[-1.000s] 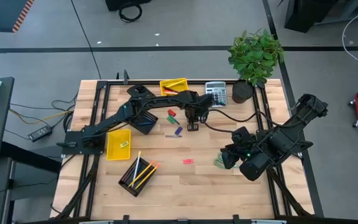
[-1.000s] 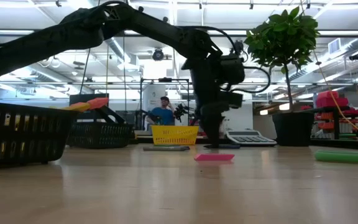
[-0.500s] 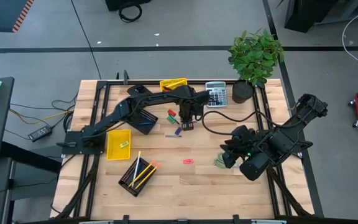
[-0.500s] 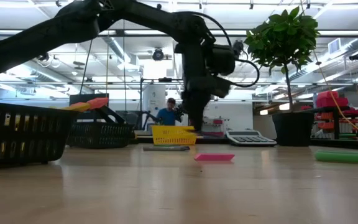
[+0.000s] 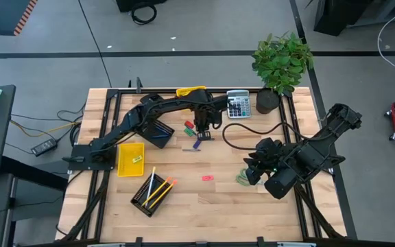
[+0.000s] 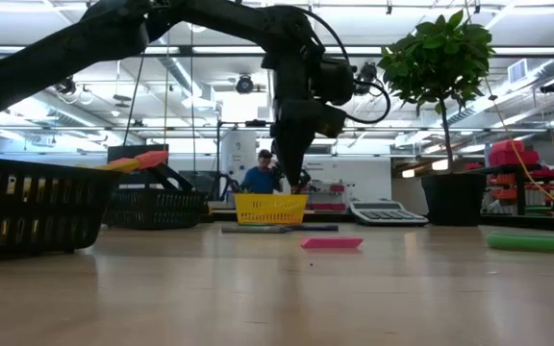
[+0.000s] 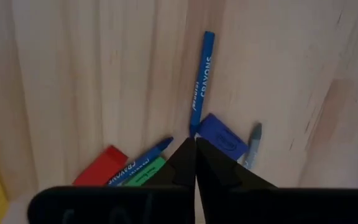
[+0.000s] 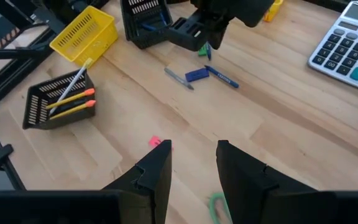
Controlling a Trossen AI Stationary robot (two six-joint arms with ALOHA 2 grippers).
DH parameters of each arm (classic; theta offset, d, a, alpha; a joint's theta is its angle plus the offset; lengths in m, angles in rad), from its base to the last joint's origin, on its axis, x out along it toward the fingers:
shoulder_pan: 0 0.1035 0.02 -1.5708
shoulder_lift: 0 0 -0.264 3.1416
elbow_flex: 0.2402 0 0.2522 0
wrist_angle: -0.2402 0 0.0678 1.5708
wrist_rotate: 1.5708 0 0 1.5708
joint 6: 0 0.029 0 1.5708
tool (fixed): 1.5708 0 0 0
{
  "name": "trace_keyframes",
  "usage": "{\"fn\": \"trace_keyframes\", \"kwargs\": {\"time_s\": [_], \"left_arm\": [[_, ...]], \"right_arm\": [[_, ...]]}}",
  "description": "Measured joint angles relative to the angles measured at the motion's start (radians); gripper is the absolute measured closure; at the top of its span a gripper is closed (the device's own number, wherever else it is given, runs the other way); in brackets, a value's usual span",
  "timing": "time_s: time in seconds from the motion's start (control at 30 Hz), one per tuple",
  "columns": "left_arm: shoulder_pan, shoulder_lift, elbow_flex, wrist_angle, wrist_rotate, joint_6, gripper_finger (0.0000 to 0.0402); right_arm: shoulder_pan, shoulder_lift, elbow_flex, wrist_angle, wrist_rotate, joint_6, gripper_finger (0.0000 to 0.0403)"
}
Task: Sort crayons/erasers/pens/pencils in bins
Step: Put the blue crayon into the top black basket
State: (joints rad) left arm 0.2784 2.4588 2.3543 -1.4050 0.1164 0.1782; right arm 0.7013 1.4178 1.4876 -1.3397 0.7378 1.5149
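While pencils [image 5: 158, 190] already lie in a mesh bin [image 5: 150, 194], crayons [image 7: 202, 73] and erasers [image 5: 207, 178] wait loose. Left gripper [image 7: 195, 163] hovers shut and empty over them; right gripper [image 8: 192, 167] idles open, empty.

A blue crayon [image 7: 202, 74] with pale lettering is seen on the light wood-grain table [image 7: 92, 68], beside a blue eraser [image 7: 222, 138], a red eraser [image 7: 102, 168] and a green eraser [image 7: 146, 173]. Yellow pencils [image 8: 72, 102] with orange ends are held in a black mesh bin [image 8: 55, 99]; a yellow bin [image 8: 86, 31] and a pink eraser [image 8: 160, 144] are noted.

Two matte black jointed arms with looping black cables
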Motion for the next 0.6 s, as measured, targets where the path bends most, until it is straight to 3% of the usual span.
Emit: {"fn": "trace_keyframes", "kwargs": {"time_s": [0.27, 0.6], "left_arm": [[-0.026, 0.005, -0.012, 0.078, 0.02, 0.073, 0.0354], [-0.03, 0.018, -0.131, 0.137, 0.045, -0.075, 0.0307]], "right_arm": [[0.0, 0.0, 0.0, 0.002, 0.0, 0.002, 0.027], [0.002, 0.0, 0.0, 0.005, -0.006, 0.036, 0.027]]}}
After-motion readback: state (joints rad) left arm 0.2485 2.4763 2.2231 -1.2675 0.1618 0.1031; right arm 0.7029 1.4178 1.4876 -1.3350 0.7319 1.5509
